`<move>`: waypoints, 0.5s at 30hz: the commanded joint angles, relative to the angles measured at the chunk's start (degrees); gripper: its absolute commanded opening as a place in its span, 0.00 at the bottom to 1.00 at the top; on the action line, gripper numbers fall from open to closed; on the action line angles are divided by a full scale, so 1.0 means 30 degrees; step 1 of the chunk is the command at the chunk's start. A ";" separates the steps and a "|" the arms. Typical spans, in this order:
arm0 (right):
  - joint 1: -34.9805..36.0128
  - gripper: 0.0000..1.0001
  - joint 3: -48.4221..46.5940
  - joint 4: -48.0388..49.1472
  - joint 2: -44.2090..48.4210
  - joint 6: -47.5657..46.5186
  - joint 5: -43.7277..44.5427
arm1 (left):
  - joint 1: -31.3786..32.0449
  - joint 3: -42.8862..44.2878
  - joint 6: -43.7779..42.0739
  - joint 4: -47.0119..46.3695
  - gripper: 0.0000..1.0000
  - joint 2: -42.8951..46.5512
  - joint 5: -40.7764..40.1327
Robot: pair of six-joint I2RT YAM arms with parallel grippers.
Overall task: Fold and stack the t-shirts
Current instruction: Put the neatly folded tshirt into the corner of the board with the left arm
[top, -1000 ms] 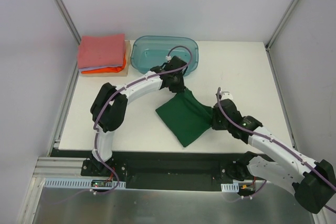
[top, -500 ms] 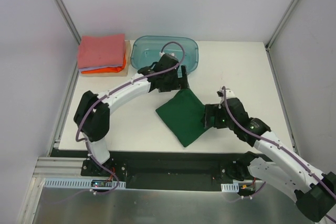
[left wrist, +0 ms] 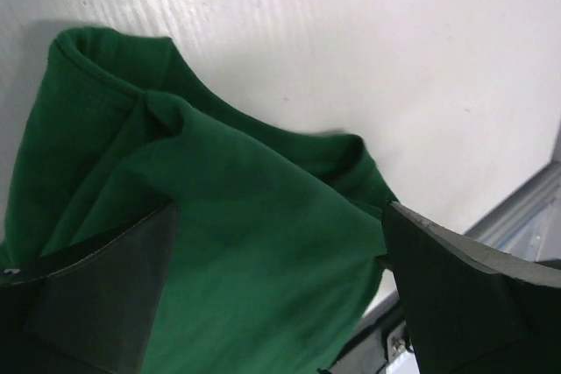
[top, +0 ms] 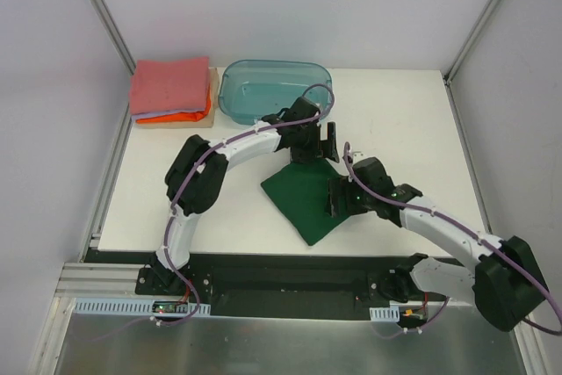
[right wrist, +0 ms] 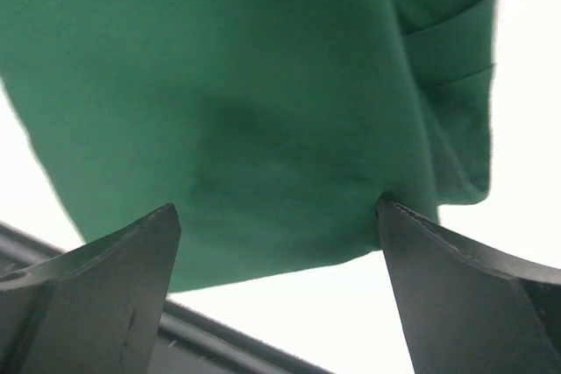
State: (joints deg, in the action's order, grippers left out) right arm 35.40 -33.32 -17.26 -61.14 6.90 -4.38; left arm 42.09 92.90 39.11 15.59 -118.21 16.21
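Note:
The dark green t-shirt point(top: 299, 198) lies folded as a diamond on the white table point(top: 413, 120), nearer its front edge. My left gripper point(top: 327, 141) hovers open just beyond the shirt's far right corner. In the left wrist view the green cloth point(left wrist: 219, 208) fills the space below the wide-apart fingers point(left wrist: 473, 295), gripped by neither. My right gripper point(top: 337, 202) stands open at the shirt's right edge; its wrist view shows the shirt point(right wrist: 237, 94) lying loose between the spread fingertips point(right wrist: 96, 286). A stack of folded t-shirts point(top: 170, 85), salmon-pink over lavender and orange, sits at the far left corner.
A translucent teal plastic bin point(top: 235, 94) stands at the back centre, just beyond the left wrist. The stack rests on a tan board point(top: 212, 107). Metal frame posts rise at the table's back corners, and the front edge runs close below the green shirt.
Both grippers opened and let go of the green shirt, which settled flat. The left gripper swung right past the shirt's far corner. The right gripper slid left to the shirt's edge.

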 commanded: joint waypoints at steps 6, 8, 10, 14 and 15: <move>-0.1866 0.96 -0.1957 0.2353 -0.5659 -0.2913 0.3014 | -0.0580 -0.0405 0.0613 0.0104 0.99 -0.1029 -0.2528; -0.2071 0.96 -0.2309 0.2499 -0.6626 -0.3264 0.2984 | -0.0756 -0.1780 0.0877 0.0104 0.99 -0.0093 -0.3173; -0.2364 0.96 -0.2573 0.2996 -0.7213 -0.3527 0.2664 | -0.0845 -0.3188 0.1112 0.0104 0.99 0.1078 -0.3701; -0.2483 0.96 -0.3773 0.2414 -0.7014 -0.4230 0.2108 | -0.0816 -0.5533 0.1522 0.0075 0.99 0.3480 -0.3557; -0.2512 0.96 -0.4008 0.2267 -0.6547 -0.4406 0.1728 | -0.0787 -0.5915 0.1523 0.0075 0.99 0.4095 -0.3673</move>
State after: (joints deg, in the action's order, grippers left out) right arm 28.51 -41.82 -8.82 -82.70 -2.76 2.13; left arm 40.16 80.23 42.46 12.93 -113.80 8.62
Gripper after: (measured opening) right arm 0.960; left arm 0.990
